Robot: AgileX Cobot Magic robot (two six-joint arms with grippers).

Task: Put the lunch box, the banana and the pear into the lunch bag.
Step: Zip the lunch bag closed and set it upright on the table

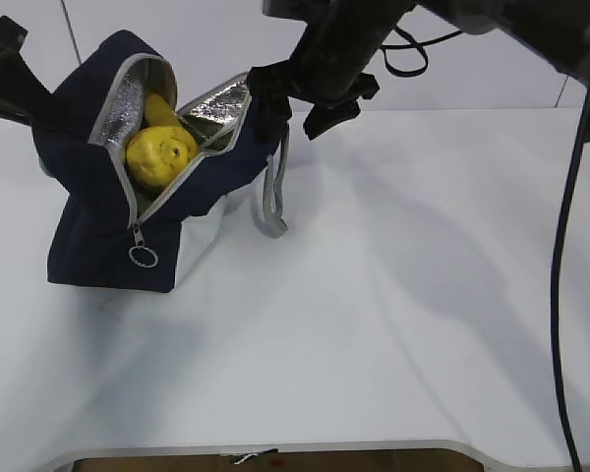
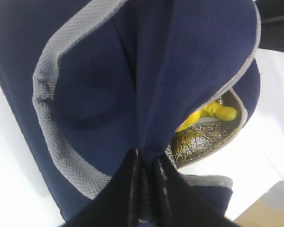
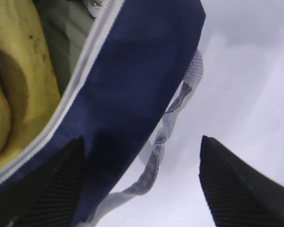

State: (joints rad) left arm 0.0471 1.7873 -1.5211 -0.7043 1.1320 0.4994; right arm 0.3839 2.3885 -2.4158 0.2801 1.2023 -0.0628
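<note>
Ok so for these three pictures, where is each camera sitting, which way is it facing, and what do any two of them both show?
Exterior view: in front of the table, looking down at a slant at the lunch bag with the pear in its mouth; both arms show, the right gripper by the bag's rim.
Left wrist view: on the left arm, facing the bag's navy fabric; the left gripper pinches a fold of it.
Right wrist view: on the right arm, facing down at the bag's edge, grey handle and banana; open fingers show.
Shared: all three show the bag.
</note>
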